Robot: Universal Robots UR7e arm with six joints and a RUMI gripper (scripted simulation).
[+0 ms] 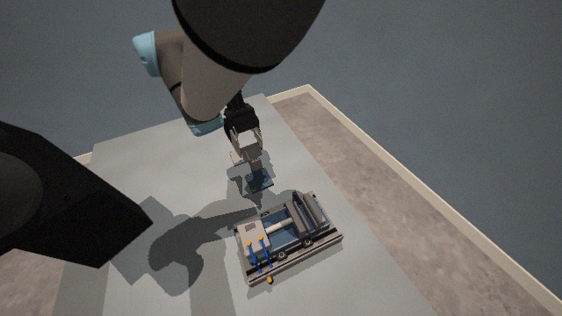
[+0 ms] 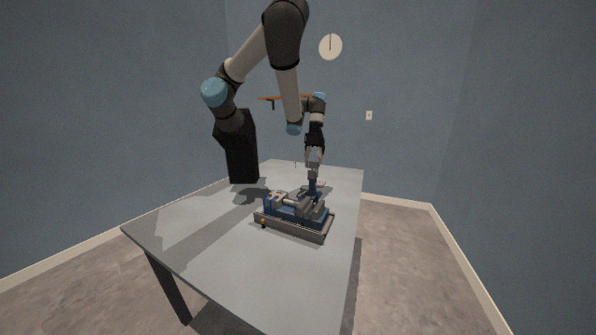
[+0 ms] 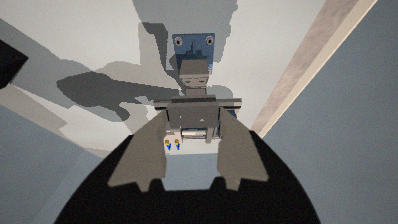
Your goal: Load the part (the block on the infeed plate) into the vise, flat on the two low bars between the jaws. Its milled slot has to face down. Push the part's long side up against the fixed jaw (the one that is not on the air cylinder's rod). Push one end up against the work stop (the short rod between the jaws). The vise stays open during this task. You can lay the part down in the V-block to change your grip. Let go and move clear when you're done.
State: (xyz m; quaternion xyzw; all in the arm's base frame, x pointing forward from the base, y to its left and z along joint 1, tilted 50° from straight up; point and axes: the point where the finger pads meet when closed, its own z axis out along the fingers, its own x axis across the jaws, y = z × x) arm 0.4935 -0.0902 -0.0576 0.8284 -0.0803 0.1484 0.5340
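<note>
My gripper (image 1: 250, 147) (image 2: 313, 161) (image 3: 194, 109) is shut on the part, a grey block (image 1: 252, 152) (image 2: 313, 165) (image 3: 193, 111). The part is right above the V-block's grey top (image 1: 255, 165) (image 2: 312, 174) (image 3: 194, 69); whether they touch I cannot tell. The V-block's blue base (image 1: 262, 183) (image 3: 194, 38) stands behind the vise. Which way the slot faces is unclear. The vise (image 1: 279, 216) (image 2: 291, 213) is open and holds no part: moving jaw (image 1: 296, 219) on the rod, fixed jaw (image 1: 313, 211) at the outer end. The work stop is not distinct.
The pale infeed plate (image 1: 235, 157) (image 2: 321, 184) lies beyond the V-block, partly hidden by the gripper. The vise's cylinder block (image 1: 252, 234) carries blue hoses with yellow fittings. A grey rail (image 1: 303, 259) (image 2: 293, 229) edges the vise base. The black robot pedestal (image 1: 88, 219) (image 2: 242, 154) stands to the left.
</note>
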